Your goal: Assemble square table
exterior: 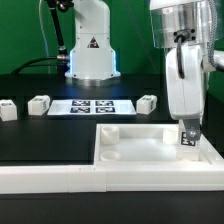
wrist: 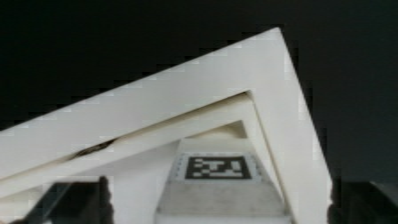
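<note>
White plastic leg (exterior: 187,141) stands in a corner of the square top (exterior: 130,150) on the bench (exterior: 40,135), the tool (exterior: 188,132) spread apart astride it; closing off-centre could tilt it and jam the socket.

Black table (exterior: 40,140), dark backdrop (exterior: 20,30)

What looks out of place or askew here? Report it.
Nothing stands out. Three legs lie loose either side of the marker board; the fourth leg stands upright near a corner of the square top, between the jaws.
</note>
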Controlling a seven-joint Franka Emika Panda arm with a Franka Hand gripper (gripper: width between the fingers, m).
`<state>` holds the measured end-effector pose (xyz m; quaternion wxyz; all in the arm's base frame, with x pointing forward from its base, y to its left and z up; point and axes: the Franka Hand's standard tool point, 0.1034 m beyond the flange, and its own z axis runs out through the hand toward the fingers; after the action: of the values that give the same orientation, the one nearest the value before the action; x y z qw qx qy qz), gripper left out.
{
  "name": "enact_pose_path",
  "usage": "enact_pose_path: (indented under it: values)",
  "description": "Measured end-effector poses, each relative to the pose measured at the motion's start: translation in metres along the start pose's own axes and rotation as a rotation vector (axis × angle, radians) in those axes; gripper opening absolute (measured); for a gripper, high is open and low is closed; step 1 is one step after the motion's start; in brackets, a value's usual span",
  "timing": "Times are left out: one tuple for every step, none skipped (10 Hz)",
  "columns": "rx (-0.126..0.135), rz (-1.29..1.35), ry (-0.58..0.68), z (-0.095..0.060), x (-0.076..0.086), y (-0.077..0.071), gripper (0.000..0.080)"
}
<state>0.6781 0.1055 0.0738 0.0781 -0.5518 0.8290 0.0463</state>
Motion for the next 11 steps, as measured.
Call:
enact_pose_path:
  values:
    - [0.001, -0.003, 0.0, 0.0, -0.001, 0.0, 0.0639]
    - [0.02, -0.022, -0.011, -0.011, -0.005, -0.003, 0.0639]
    - [0.028, -0.033, -0.02, -0.024, -0.008, 0.001, 0.0648]
    - [0.022, -0.032, -0.026, -0.029, -0.008, 0.003, 0.0648]
    - [0.02, -0.032, -0.023, -0.026, -0.007, 0.003, 0.0649]
    - [0.019, -0.033, -0.023, -0.026, -0.007, 0.004, 0.0649]
    - [0.019, -0.034, -0.023, -0.025, -0.007, 0.004, 0.0649]
    - [0.018, -0.035, -0.023, -0.025, -0.007, 0.004, 0.0649]
    - [0.026, -0.048, -0.024, -0.026, -0.007, 0.005, 0.0649]
    - [0.044, -0.108, -0.025, -0.032, -0.005, 0.012, 0.0649]
    - [0.044, -0.163, -0.023, -0.038, 0.0, 0.026, 0.0649]
